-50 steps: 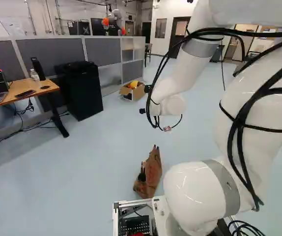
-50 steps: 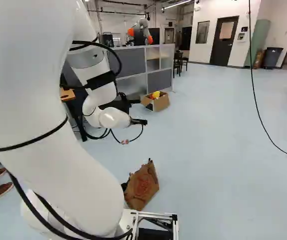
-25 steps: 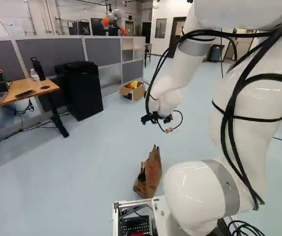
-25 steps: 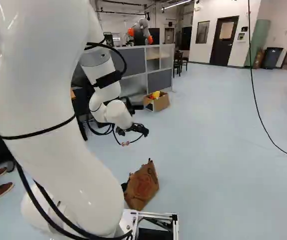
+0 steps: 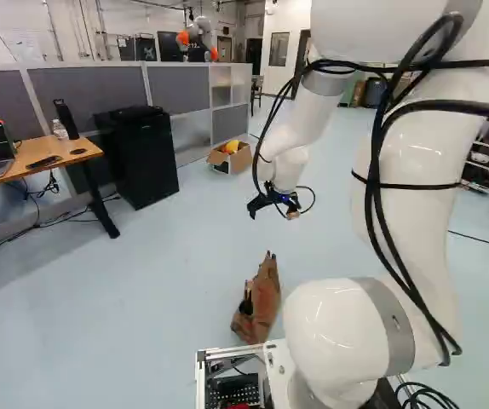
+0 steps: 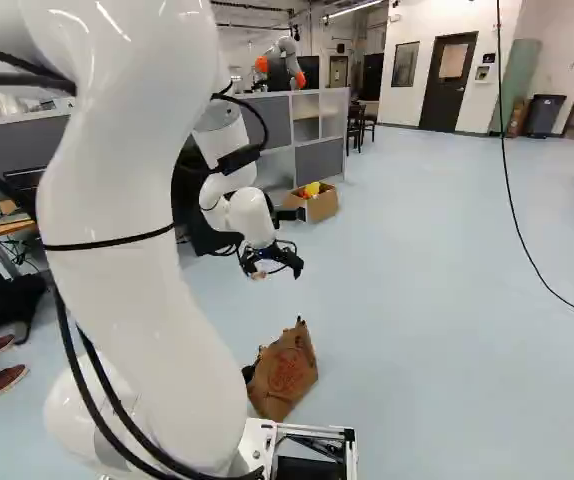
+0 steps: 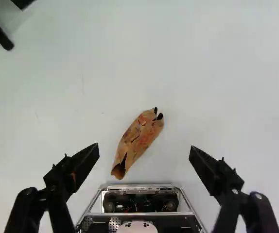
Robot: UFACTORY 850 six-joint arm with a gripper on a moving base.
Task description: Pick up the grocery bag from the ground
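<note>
In the left base view my gripper (image 5: 276,203) hangs well above the floor, pointing downward, beyond the brown paper grocery bag (image 5: 260,300). The right base view shows the same bag (image 6: 285,374), crumpled and leaning, on the floor just ahead of the base, with the gripper (image 6: 273,262) higher and farther off. In the wrist view the gripper (image 7: 144,149) stands wide open, nothing between its fingers; the bag (image 7: 137,141) lies on the floor far below, slantwise, seen between and just ahead of the fingertips.
The base's metal frame (image 7: 139,186) lies near the bag. A cardboard box (image 6: 317,204) with yellow things stands by the grey partition (image 5: 108,94). A black cabinet (image 5: 138,158) and a wooden desk (image 5: 53,158) are at the left. Another robot (image 6: 285,58) stands behind the partition.
The arm has swung and its wrist has turned downward, bringing the gripper from sideways to facing the floor. Neither the bag nor the base has moved.
</note>
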